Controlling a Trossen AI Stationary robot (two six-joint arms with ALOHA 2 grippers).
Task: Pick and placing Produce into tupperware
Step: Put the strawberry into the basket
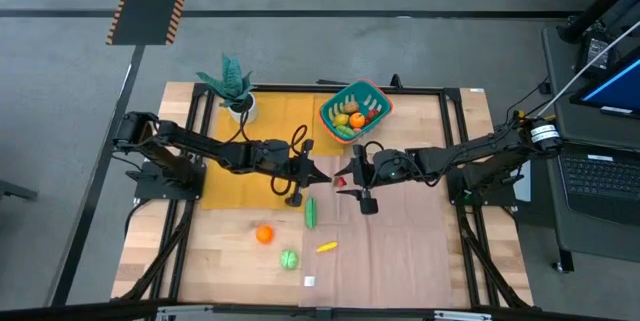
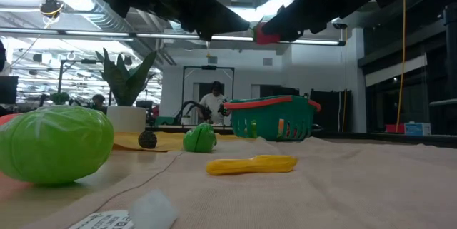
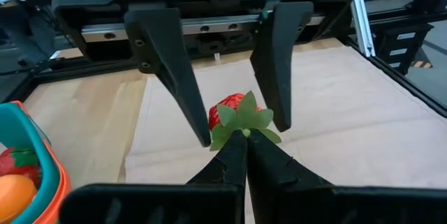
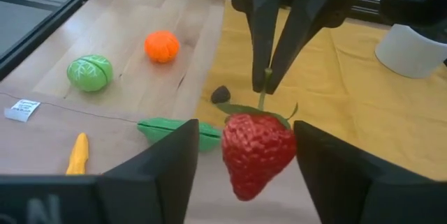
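Note:
A red strawberry [image 4: 257, 154] with green leaves hangs in the air over the middle of the table. My left gripper [image 3: 246, 140] is shut on its stem. My right gripper [image 4: 246, 132] is open, one finger on each side of the berry. The teal tupperware [image 1: 372, 94] with an orange-red rim stands at the far edge and holds some produce. An orange [image 1: 263, 233], a green cabbage [image 1: 289, 258], a yellow piece [image 1: 326, 247] and a long green piece [image 1: 311, 211] lie on the table. My left gripper pinches the strawberry's thin green stem [image 4: 266, 84] between its two fingertips, just behind the leaves. The fingers come from the table's left, slanting a little downward. The berry sticks out sideways beyond them, tip toward my right gripper, clear of the table. My right gripper: I cannot tell whether a finger [image 4: 328, 161] touches the berry's side.
A teal plant in a white pot [image 1: 236, 89] stands at the far left on a yellow mat [image 1: 262, 136]. A small dark ball [image 4: 221, 93] lies near the long green piece. A white tag [image 1: 309, 281] lies by the near edge. A person stands in the room behind.

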